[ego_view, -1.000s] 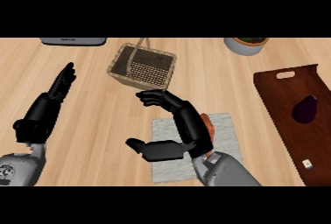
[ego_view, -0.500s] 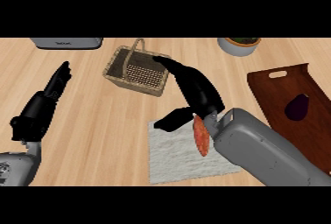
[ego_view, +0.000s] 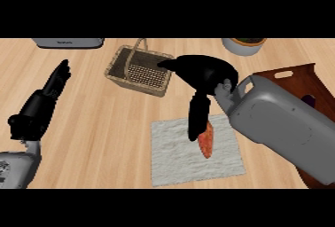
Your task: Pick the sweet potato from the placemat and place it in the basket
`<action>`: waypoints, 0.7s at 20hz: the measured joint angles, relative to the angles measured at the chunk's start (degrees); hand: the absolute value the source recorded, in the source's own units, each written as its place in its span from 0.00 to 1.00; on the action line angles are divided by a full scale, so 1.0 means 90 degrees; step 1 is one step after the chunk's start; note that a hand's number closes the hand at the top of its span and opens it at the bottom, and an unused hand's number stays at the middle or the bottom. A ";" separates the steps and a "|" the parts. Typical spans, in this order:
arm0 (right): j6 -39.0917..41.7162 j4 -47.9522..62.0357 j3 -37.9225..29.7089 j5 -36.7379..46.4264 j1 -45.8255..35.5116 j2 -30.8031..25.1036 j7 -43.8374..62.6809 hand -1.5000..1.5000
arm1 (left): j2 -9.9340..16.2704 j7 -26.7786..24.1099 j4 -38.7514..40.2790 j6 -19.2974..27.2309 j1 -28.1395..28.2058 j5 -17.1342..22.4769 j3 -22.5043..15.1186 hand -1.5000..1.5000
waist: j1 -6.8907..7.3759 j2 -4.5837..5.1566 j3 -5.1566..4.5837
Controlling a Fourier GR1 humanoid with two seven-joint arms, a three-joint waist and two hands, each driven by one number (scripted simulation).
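We are hanging our right hand (ego_view: 203,73) above the sweet potato (ego_view: 207,138) on the placemat (ego_view: 173,155), fingers (ego_view: 196,119) released, beside the basket (ego_view: 141,71); our left hand (ego_view: 42,104) is resting open.

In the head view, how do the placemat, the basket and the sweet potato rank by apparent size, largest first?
1. placemat
2. basket, somewhat smaller
3. sweet potato, smallest, though the right hand hides part of it
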 measured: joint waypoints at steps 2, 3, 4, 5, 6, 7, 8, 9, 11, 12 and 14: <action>0.0489 0.0158 -0.0108 -0.0281 -0.0138 -0.0015 0.0190 0.00 | -0.0008 0.0034 -0.0042 -0.0026 -0.0005 -0.0009 0.0010 0.50 | 0.0004 0.0010 0.0006; 0.0667 0.0263 -0.0131 -0.0347 -0.0162 -0.0021 0.0201 0.00 | -0.0048 -0.0024 -0.0044 -0.0024 0.0044 -0.0045 -0.0021 0.50 | 0.0007 0.0015 0.0009; 0.0815 0.0313 -0.0185 -0.0404 -0.0151 -0.0044 0.0203 0.00 | -0.0037 -0.0022 -0.0082 -0.0058 0.0071 -0.0030 0.0010 0.50 | 0.0005 0.0018 0.0011; 0.0893 0.0378 -0.0201 -0.0398 -0.0136 0.0006 0.0221 0.00 | -0.0032 -0.0028 -0.0083 -0.0077 0.0050 -0.0039 0.0039 0.50 | 0.0001 0.0020 0.0013; 0.0985 0.0474 -0.0212 -0.0382 -0.0116 0.0014 0.0209 0.00 | -0.0043 0.0006 -0.0136 -0.0090 0.0075 -0.0034 0.0051 0.50 | 0.0006 0.0022 0.0014; 0.1097 0.0566 -0.0238 -0.0399 -0.0119 0.0022 0.0205 0.00 | -0.0044 0.0020 -0.0182 -0.0108 0.0109 -0.0037 0.0061 0.50 | 0.0008 0.0024 0.0016; 0.1163 0.0601 -0.0243 -0.0350 -0.0060 0.0055 0.0178 0.00 | -0.0108 0.0017 -0.0155 -0.0078 0.0096 -0.0087 0.0036 0.50 | 0.0000 0.0026 0.0017; 0.1232 0.0666 -0.0279 -0.0298 -0.0003 0.0081 0.0136 0.00 | -0.0102 -0.0028 -0.0141 -0.0117 0.0139 -0.0084 0.0072 0.50 | 0.0000 0.0028 0.0018; 0.1448 0.0763 -0.0346 -0.0132 0.0112 0.0050 -0.0026 0.00 | -0.0113 0.0020 -0.0157 -0.0148 0.0085 -0.0108 0.0116 0.50 | -0.0005 0.0032 0.0019; 0.1469 0.0808 -0.0343 -0.0012 0.0190 0.0138 -0.0048 0.00 | -0.0106 0.0092 -0.0182 -0.0177 0.0041 -0.0098 0.0154 0.50 | -0.0006 0.0032 0.0020; 0.1592 0.0864 -0.0371 0.0229 0.0385 0.0141 -0.0205 0.00 | -0.0116 0.0079 -0.0148 -0.0224 0.0032 -0.0108 0.0218 0.50 | -0.0009 0.0035 0.0022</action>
